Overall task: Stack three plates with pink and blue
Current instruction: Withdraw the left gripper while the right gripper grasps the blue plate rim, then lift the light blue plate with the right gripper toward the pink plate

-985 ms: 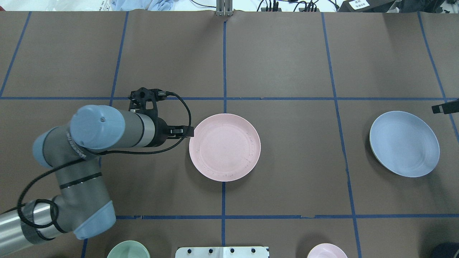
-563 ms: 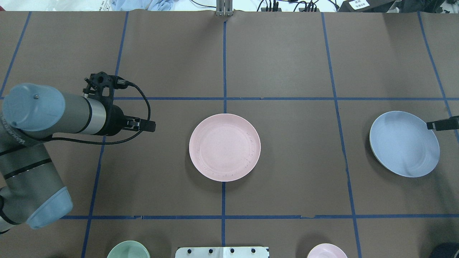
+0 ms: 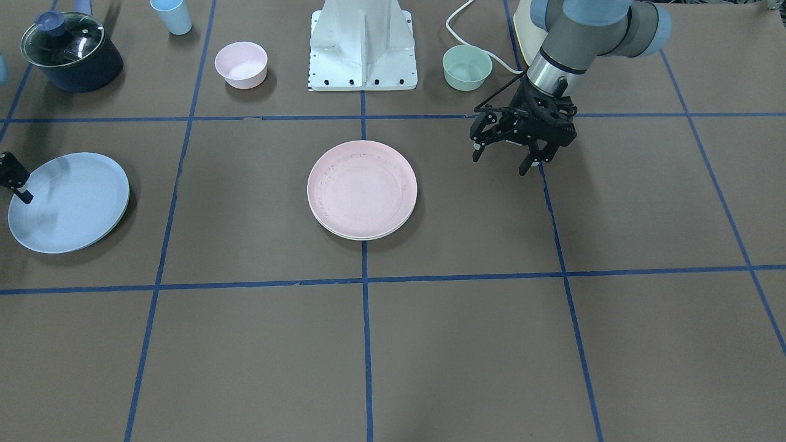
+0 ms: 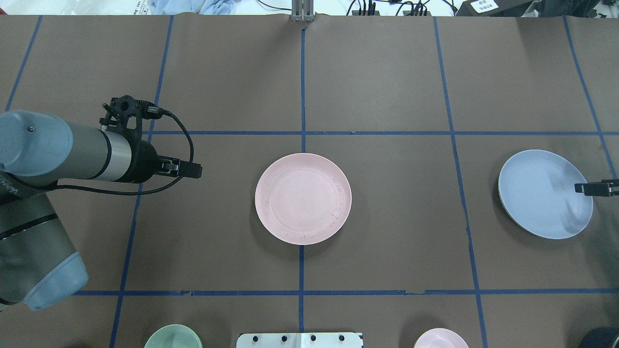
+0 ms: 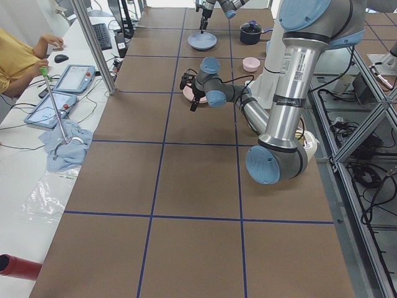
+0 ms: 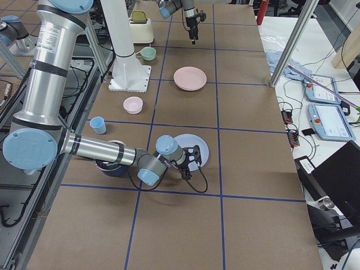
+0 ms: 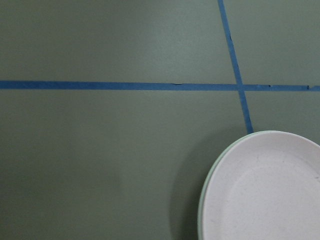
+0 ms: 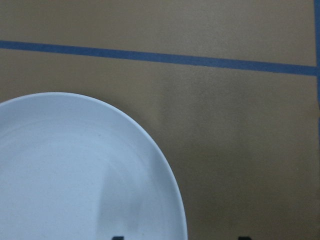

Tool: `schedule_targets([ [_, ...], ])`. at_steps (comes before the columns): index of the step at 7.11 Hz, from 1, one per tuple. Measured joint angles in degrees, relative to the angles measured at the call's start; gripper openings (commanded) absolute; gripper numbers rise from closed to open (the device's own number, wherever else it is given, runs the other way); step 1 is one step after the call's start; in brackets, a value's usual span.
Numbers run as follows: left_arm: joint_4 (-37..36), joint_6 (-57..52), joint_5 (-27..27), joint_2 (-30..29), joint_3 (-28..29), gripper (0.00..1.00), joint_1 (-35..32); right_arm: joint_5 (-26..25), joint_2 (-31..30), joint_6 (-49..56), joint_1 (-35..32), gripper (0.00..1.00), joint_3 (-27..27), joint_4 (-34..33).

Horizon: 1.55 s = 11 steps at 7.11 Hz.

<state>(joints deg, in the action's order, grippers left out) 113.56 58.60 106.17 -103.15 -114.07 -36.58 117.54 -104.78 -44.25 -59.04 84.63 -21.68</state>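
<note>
The pink plate (image 4: pixel 303 198) lies at the table's centre on top of the cream plate, of which only a pale rim (image 7: pixel 200 216) shows below it, also in the front view (image 3: pixel 362 237). The light blue plate (image 4: pixel 541 193) lies alone at the right side. My left gripper (image 4: pixel 196 170) is open and empty, hovering left of the pink plate, clear of it; it also shows in the front view (image 3: pixel 500 164). My right gripper (image 4: pixel 580 187) is open over the blue plate's right rim, one fingertip over the plate (image 8: pixel 75 175) and one outside it.
A mint bowl (image 3: pixel 466 67), a small pink bowl (image 3: pixel 241 64), a blue cup (image 3: pixel 172 15) and a lidded dark pot (image 3: pixel 70 49) stand along the robot's edge beside the white base (image 3: pixel 363 46). An operator sits beyond the far edge.
My left gripper has drawn back leftward from the pink plate's rim, empty. My right gripper has come in from the right edge over the blue plate's rim.
</note>
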Motion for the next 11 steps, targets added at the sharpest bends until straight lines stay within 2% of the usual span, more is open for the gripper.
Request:
schedule_targets([
  [1,0.0,0.1,0.0,0.0,0.0,1.0,0.0,-0.3,0.0,-0.4,0.0,0.27,-0.6,0.2],
  [2,0.0,0.1,0.0,0.0,0.0,1.0,0.0,-0.3,0.2,-1.7,0.1,0.19,-0.8,0.3],
  [3,0.0,0.1,0.0,0.0,0.0,1.0,0.0,-0.2,0.4,-3.9,0.4,0.18,-0.8,0.5],
  [4,0.0,0.1,0.0,0.1,0.0,1.0,0.0,-0.2,0.6,-5.4,0.8,0.0,-0.8,1.3],
  [6,0.0,0.1,0.0,0.1,-0.1,1.0,-0.1,0.0,0.6,-7.5,1.2,0.0,-0.7,3.1],
  [8,-0.2,-1.4,1.2,0.4,-0.7,1.0,-1.5,1.2,0.9,-8.3,1.3,0.0,2.1,3.1],
  [9,-1.2,-5.4,3.6,1.2,-1.5,1.0,-4.1,3.0,2.3,-10.1,1.3,0.0,5.5,1.3],
  [11,-3.7,-19.6,8.6,6.5,-3.7,1.0,-12.4,5.3,9.8,-16.3,1.6,0.0,11.8,-5.5],
])
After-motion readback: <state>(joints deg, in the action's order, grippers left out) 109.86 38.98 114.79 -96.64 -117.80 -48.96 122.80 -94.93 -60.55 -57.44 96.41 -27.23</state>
